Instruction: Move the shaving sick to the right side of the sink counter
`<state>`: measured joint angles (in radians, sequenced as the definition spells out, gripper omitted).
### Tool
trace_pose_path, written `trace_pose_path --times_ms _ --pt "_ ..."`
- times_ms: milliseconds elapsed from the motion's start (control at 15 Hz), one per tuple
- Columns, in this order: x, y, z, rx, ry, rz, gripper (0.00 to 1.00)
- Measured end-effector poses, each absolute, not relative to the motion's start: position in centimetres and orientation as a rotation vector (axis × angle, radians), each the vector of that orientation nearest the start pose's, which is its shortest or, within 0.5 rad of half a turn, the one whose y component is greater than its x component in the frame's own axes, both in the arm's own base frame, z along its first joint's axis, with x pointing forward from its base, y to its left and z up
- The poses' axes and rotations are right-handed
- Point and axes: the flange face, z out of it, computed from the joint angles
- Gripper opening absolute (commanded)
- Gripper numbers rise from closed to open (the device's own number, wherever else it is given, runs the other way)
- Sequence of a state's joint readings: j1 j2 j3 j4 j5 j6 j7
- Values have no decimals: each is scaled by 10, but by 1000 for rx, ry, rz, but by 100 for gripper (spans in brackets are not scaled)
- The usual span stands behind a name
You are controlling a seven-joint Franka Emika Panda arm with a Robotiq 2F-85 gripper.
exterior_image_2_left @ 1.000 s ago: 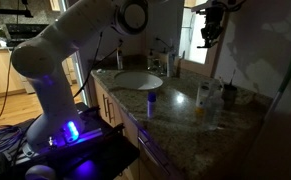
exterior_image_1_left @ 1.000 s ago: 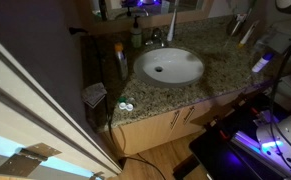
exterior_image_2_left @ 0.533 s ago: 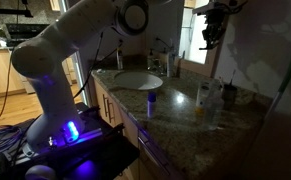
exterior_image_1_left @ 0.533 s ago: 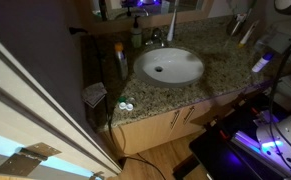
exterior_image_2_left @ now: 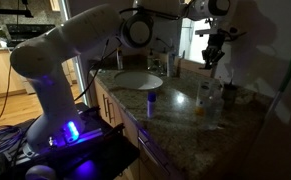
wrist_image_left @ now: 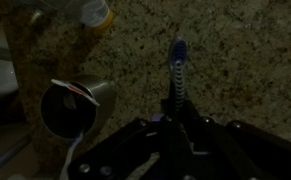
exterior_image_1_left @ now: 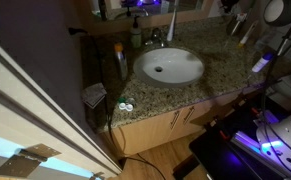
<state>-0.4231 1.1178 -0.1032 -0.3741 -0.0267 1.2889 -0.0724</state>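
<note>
In the wrist view my gripper (wrist_image_left: pixel 175 132) is shut on the shaving stick (wrist_image_left: pixel 176 75). Its ribbed handle runs up from between the jaws to a blue head, above the speckled granite sink counter (wrist_image_left: pixel 245 60). In an exterior view the gripper (exterior_image_2_left: pixel 213 55) hangs over the far end of the counter (exterior_image_2_left: pixel 175 115), above a group of bottles (exterior_image_2_left: pixel 209 96). The white oval basin (exterior_image_1_left: pixel 169 66) and chrome faucet (exterior_image_1_left: pixel 155 38) show in both exterior views.
A grey cup (wrist_image_left: pixel 73 106) and an orange-capped bottle (wrist_image_left: pixel 93 12) stand left of the shaving stick. A blue-lit small container (exterior_image_2_left: pixel 152 100) sits near the counter's front edge. A soap bottle (exterior_image_1_left: pixel 136 35), a tall bottle (exterior_image_1_left: pixel 118 58) and a small two-cup case (exterior_image_1_left: pixel 125 106) are left of the basin.
The gripper has come down toward the counter's far end, and more of the arm has come into view in both exterior views.
</note>
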Motion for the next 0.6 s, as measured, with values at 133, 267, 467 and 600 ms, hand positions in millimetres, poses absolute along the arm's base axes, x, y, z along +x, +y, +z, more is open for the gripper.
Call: trace_pose_path --times_ms 133,267,467,600 --pt "680 -355 367 -3093 631 336 4" --pt "680 -365 349 -3083 603 310 15" --pt "680 -367 344 -3081 606 315 4" --pt "681 -365 345 -3083 604 312 4"
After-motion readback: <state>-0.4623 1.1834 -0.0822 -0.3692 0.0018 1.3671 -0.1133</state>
